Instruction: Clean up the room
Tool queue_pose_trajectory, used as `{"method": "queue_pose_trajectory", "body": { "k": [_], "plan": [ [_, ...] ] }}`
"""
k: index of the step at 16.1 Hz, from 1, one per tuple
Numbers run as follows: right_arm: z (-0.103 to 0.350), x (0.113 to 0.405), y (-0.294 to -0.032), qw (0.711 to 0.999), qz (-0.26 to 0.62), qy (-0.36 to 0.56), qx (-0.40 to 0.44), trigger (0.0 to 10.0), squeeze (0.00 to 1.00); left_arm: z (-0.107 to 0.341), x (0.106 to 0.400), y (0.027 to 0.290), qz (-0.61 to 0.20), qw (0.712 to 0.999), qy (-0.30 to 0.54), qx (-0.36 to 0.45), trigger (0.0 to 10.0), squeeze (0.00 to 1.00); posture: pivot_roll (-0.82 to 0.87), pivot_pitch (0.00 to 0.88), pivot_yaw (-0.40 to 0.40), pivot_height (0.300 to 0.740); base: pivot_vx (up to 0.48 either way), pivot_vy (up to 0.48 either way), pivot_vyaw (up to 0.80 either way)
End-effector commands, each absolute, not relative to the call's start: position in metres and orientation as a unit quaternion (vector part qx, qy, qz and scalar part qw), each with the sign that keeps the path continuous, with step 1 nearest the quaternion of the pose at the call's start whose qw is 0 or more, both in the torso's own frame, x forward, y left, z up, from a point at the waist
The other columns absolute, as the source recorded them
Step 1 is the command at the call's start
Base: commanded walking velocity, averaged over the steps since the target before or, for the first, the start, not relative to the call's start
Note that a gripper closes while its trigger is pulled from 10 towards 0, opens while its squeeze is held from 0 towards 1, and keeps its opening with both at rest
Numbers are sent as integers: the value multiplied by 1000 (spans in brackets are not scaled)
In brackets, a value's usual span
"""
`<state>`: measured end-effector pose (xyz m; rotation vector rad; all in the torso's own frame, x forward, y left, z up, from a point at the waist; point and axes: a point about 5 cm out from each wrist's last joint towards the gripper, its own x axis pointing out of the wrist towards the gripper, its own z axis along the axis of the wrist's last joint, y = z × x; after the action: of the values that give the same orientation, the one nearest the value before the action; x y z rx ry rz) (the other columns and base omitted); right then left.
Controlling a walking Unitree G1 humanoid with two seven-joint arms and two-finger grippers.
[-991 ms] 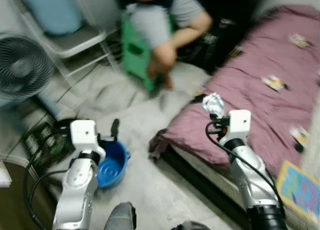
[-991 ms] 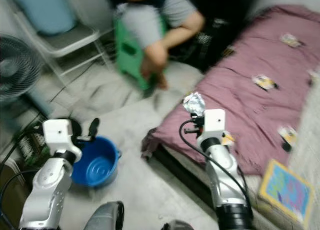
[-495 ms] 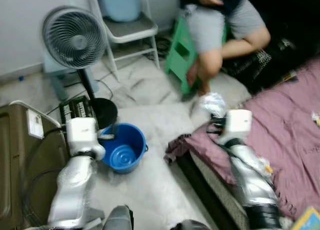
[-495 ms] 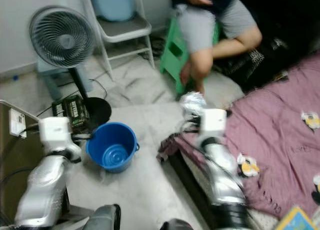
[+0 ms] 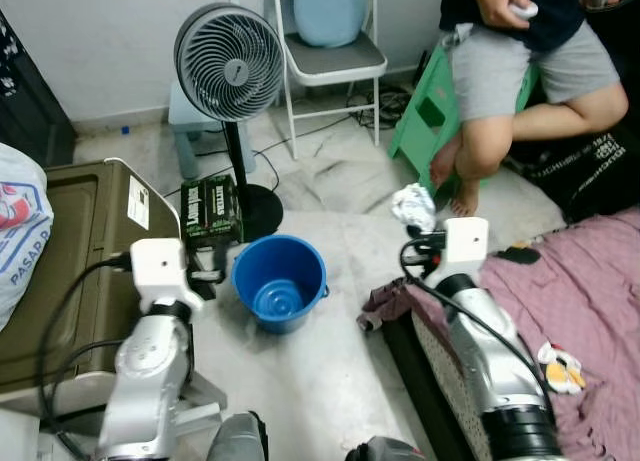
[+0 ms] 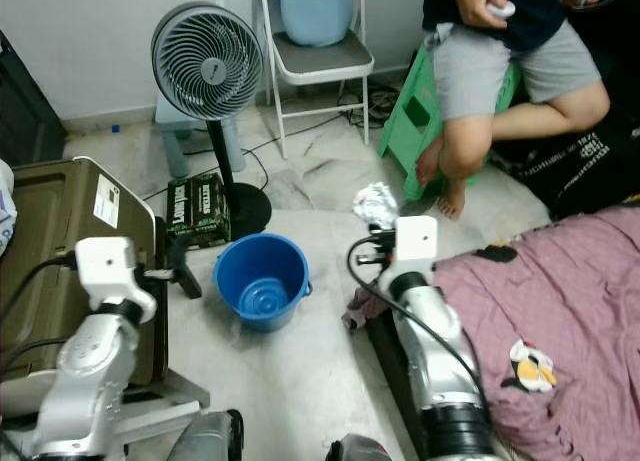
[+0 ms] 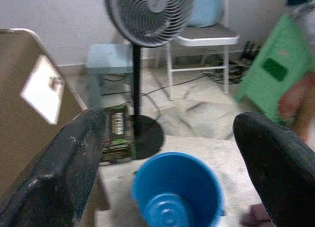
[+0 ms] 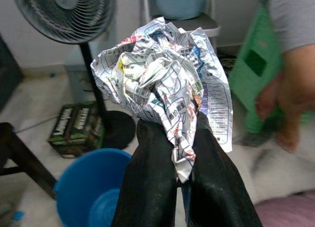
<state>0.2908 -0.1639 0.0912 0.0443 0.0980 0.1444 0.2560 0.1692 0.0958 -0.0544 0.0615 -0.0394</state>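
crumpled paper (image 8: 165,74) sat pinched between the closed fingers of the right gripper (image 8: 170,153), held up to the right of the blue bucket (image 5: 279,280) and just off the bed's edge (image 5: 600,281). the left gripper (image 7: 172,153), fingers spread wide with nothing between them, hung left of the bucket, near the standing fan (image 5: 230,51).

Bare floor (image 5: 330,351) lies around the open bucket (image 5: 279,281); fan stand (image 5: 243,181) and box (image 5: 209,209) crowd behind it

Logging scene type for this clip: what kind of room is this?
Most likely a lived-in bedroom: a low bed with a mauve sheet, a standing fan, a folding chair, and a blue bucket on the marble-look floor.
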Motion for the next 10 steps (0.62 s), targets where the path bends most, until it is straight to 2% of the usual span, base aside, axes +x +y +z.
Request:
{"method": "queue_pose_trajectory", "body": {
  "k": [1, 3, 10],
  "plan": [
    [91, 290, -165, 996, 66, 50, 26, 10000, 0, 99, 257, 169, -26, 999, 24, -30, 10000, 0, 17, 133, -66, 740, 0, 0, 0],
    [91, 291, -165, 996, 65, 50, 26, 10000, 0, 99, 257, 169, -28, 999, 24, -30, 10000, 0, 15, 137, -66, 740, 0, 0, 0],
    [90, 291, -165, 996, 66, 53, 25, 10000, 0, 99, 256, 167, -34, 999, 23, -35, 10000, 0, 16, 138, -66, 740, 292, 0, 0]
  ]
}}
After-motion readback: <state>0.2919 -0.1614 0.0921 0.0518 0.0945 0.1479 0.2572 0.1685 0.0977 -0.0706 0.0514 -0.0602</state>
